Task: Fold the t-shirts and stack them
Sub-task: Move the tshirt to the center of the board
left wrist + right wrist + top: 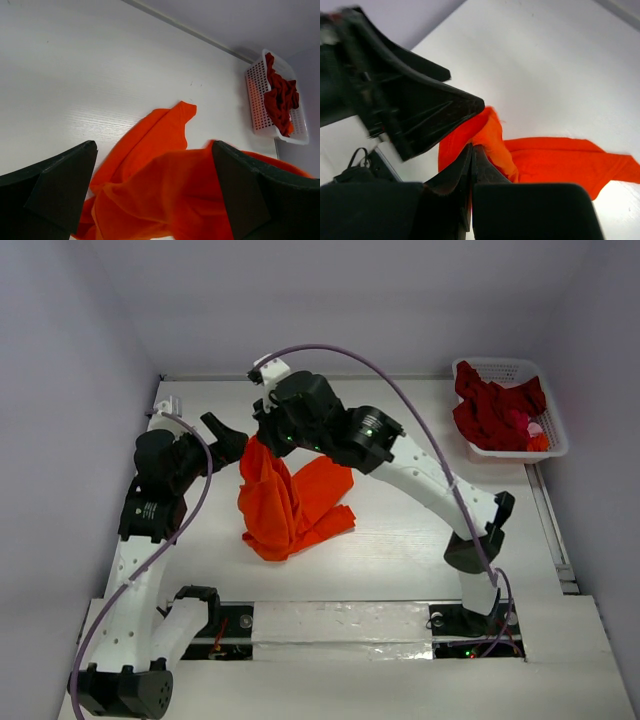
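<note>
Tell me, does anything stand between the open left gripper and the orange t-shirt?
Nothing visible does. The right gripper, shut on the orange t-shirt, holds one end raised, and the left gripper faces the cloth directly with open jaws.

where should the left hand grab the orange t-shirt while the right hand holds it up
Probably the raised left edge of the orange t-shirt, just below the right hand's pinch, coming in from the left. The cloth hangs there in a free fold above the table, and the open left hand faces it from that side.
</note>
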Tool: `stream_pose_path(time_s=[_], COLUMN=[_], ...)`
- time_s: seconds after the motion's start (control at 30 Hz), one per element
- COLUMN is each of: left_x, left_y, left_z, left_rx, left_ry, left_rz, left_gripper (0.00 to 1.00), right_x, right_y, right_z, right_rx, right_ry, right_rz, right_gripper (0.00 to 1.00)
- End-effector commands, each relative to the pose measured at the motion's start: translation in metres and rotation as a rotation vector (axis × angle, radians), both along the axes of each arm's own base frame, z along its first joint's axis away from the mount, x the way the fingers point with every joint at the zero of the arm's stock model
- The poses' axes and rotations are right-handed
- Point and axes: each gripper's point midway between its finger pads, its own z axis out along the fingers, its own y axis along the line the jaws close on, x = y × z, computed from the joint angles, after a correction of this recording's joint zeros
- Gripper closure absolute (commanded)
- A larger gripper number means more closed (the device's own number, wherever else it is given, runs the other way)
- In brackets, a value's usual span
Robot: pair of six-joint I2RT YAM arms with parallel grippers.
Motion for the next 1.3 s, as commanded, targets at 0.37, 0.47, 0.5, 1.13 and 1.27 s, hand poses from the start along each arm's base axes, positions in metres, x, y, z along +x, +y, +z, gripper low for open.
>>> stream_pose_path(time_s=[0.37,0.47,0.5,1.13,1.27], left_x=[-0.010,-0.012,-0.013,-0.021,-0.022], left_y=[0.004,0.003,0.003,-0.023,-0.024], left_z=[0.005,-0.004,-0.009,-0.047,-0.048], left_rx=[0.046,0.040,0.038,-0.063,-0.070], left_ry=[-0.045,-0.031,-0.026,0.049,0.054], left_rz=[-0.004,-0.009,-0.010,-0.128,-0.135], left_gripper=[0.01,0.01,0.01,0.01,0.01], right_x=[0.053,0.070,0.085,0.211,0.242], right_y=[-0.056,-0.083,-0.098,-0.154,-0.205], right_z=[0.116,0.139,0.141,0.030,0.012], right_rx=[0.249,0.291,0.294,0.127,0.167], right_ry=[-0.190,-0.237,-0.246,-0.079,-0.020], right_rz=[-0.171,-0.231,-0.269,-0.485,-0.672], right_gripper=[1.00,1.00,1.00,1.00,1.00])
